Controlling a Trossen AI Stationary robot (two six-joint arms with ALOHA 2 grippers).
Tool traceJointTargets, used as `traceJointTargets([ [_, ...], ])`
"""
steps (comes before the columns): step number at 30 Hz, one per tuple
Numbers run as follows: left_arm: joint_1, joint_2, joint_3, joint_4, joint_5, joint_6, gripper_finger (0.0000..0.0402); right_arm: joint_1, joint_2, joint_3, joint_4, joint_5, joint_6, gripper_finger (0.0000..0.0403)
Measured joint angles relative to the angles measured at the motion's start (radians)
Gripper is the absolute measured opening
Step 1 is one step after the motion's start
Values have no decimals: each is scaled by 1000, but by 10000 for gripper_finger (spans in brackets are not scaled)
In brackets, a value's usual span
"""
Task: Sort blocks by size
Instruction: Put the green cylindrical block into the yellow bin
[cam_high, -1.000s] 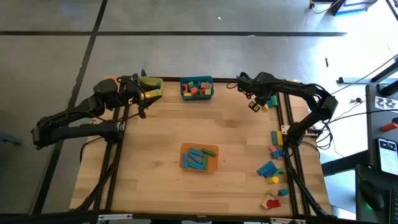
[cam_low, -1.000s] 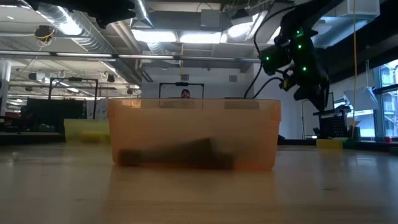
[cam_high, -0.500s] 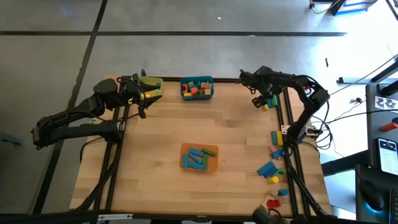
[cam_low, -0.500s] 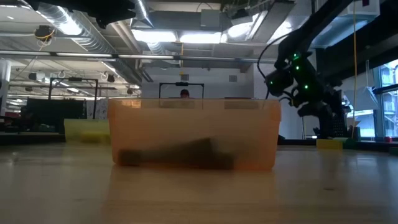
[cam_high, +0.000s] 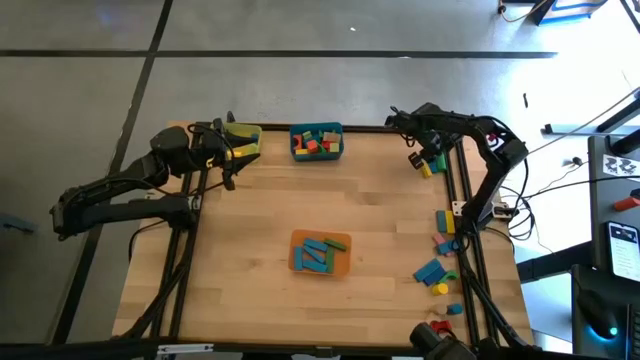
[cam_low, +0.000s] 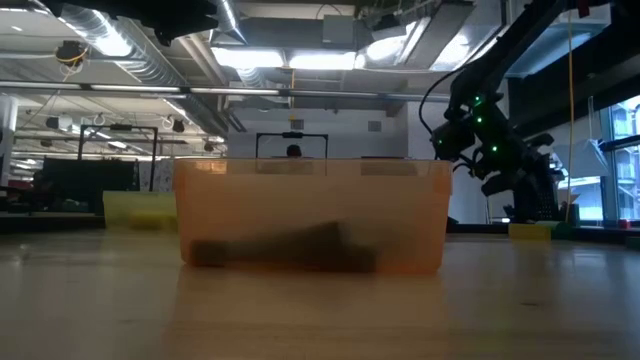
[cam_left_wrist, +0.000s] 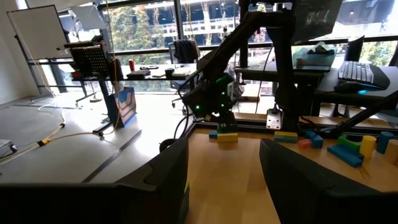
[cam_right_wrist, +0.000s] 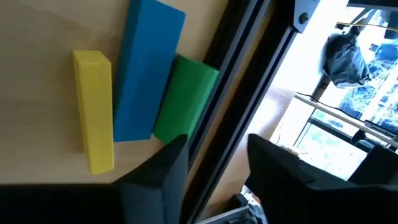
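A: Right pincer (cam_high: 418, 158) first. It hangs over 3 blocks at the far right corner of the bench (cam_high: 250, 250): yellow block (cam_right_wrist: 93, 111), blue block (cam_right_wrist: 144, 70), green block (cam_right_wrist: 185, 99), side by side, touching. Fingers are apart w/ nothing between them, right by the green one.

B: And the left pincer (cam_high: 228, 152)?

A: Waits at the far left, next to the yellow bin (cam_high: 243, 139). Fingers apart, holds nothing.

B: OK, how much is sorted? Start near.

A: Near right edge: a loose row of blocks (cam_high: 440, 270), blue, yellow, red, still on the bench. Not sorted yet.

B: Middle?

A: Orange bin (cam_high: 321, 253) has a few long blue and green ones in it.

B: Far end?

A: Teal bin (cam_high: 317, 141) has a bunch of small mixed ones, red, green, blue, orange. Can't tell what's in the yellow bin.

B: So about halfway?

A: I'd guess so. Two bins have blocks, but the right-side row and the 3 in the corner are left.
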Motion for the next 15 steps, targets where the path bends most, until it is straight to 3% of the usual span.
traceJointTargets([
  [6, 0, 0, 0, 0, 0, 0, 182, 0, 0, -6, 49, -18, 5, 114],
  [15, 0, 0, 0, 0, 0, 0, 182, -11, 0, -25, 99, -15, 36, 108],
])
